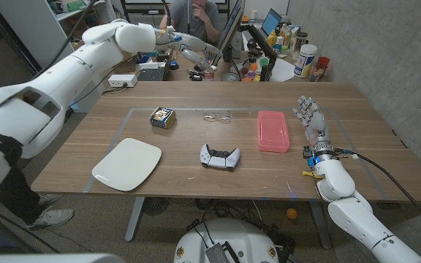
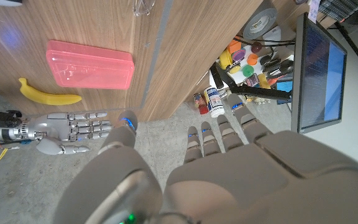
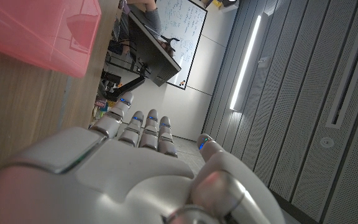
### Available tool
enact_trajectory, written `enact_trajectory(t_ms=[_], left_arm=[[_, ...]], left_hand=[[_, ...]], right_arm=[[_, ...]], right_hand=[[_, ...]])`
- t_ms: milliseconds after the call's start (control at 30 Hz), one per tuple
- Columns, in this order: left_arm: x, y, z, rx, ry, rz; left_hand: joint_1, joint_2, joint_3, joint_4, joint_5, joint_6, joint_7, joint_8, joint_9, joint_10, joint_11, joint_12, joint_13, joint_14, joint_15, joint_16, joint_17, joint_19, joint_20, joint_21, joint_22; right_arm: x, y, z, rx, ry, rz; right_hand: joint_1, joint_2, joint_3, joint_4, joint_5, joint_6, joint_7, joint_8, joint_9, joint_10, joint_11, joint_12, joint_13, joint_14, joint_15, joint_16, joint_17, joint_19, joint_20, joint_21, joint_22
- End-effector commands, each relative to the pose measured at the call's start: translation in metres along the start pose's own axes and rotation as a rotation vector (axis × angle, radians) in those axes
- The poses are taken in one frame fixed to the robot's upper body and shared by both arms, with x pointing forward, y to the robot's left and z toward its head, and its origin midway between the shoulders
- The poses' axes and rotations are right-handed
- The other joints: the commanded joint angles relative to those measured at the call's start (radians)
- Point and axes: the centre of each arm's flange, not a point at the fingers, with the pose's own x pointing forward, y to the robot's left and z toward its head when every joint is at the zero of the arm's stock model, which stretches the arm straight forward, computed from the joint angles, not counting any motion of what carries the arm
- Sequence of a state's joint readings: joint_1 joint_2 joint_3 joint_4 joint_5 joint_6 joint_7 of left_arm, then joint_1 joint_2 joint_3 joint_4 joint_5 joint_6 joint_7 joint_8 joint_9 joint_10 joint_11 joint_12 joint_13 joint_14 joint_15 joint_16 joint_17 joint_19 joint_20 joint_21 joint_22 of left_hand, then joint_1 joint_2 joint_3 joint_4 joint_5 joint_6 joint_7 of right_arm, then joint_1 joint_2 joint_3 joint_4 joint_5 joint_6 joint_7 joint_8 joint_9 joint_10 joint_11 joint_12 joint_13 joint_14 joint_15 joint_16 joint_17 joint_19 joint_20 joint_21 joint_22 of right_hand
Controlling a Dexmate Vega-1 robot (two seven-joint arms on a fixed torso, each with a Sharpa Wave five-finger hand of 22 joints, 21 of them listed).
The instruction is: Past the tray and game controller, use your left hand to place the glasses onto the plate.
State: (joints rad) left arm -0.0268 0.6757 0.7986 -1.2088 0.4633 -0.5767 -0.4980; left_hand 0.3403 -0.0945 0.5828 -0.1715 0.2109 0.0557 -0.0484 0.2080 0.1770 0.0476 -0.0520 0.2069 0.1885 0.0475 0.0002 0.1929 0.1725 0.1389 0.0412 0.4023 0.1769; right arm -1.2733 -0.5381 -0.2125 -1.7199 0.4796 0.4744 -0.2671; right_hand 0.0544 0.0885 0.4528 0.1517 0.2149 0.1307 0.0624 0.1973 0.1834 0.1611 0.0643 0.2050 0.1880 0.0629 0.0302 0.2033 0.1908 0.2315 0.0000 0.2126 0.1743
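The glasses [image 1: 218, 115] lie on the wooden table near its far edge, between a small box [image 1: 162, 117] and the pink tray [image 1: 273, 131]. The game controller [image 1: 219, 156] sits in front of them. The white plate [image 1: 127, 164] is at the front left. My left hand [image 1: 188, 50] hangs in the air beyond the table's far edge, well above and behind the glasses. In the left wrist view its fingers [image 2: 225, 134] are spread and hold nothing, with the glasses [image 2: 143, 6] and the tray [image 2: 90, 63] far off. My right hand [image 1: 313, 121] stands with fingers apart, right of the tray.
A person [image 1: 199, 14] sits behind the table among monitors, bottles and desk clutter [image 1: 283, 51]. A yellow banana-shaped thing [image 2: 48, 97] lies by the table's edge near the tray. The right wrist view has my right hand [image 3: 148, 162] beside the tray [image 3: 36, 31].
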Motion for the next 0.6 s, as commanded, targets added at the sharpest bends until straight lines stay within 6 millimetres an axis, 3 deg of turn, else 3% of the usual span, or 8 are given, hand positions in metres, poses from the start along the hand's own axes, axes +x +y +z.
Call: enact_trajectory(t_ms=[33,600], left_arm=[[0.016,-0.006,-0.001,0.083,0.023,0.008],[0.042,-0.02,0.007,0.11,-0.021,-0.013]], left_hand=[[0.021,-0.003,0.0,-0.005,0.009,0.012,0.002,0.004,0.003,0.013,-0.001,0.007,0.003,0.012,0.0,0.01,0.002,0.014,-0.006,-0.005,0.003],[0.054,-0.011,-0.006,-0.004,0.017,0.025,-0.003,0.003,0.003,0.018,-0.005,0.005,0.003,0.017,-0.004,0.006,0.002,0.022,-0.008,-0.012,0.003]], right_arm=[[-0.001,-0.001,-0.001,0.007,-0.006,0.0],[0.001,-0.002,-0.003,0.007,-0.002,-0.005]], right_hand=[[-0.012,0.029,-0.002,0.001,-0.003,0.007,0.001,0.002,0.002,0.009,-0.001,0.0,0.004,0.012,0.0,0.0,0.001,0.002,0.005,-0.003,0.004],[-0.014,0.031,-0.002,0.001,-0.003,0.009,-0.001,0.001,0.002,0.01,-0.003,-0.001,0.004,0.012,0.0,-0.002,0.001,0.001,0.005,-0.004,0.004]])
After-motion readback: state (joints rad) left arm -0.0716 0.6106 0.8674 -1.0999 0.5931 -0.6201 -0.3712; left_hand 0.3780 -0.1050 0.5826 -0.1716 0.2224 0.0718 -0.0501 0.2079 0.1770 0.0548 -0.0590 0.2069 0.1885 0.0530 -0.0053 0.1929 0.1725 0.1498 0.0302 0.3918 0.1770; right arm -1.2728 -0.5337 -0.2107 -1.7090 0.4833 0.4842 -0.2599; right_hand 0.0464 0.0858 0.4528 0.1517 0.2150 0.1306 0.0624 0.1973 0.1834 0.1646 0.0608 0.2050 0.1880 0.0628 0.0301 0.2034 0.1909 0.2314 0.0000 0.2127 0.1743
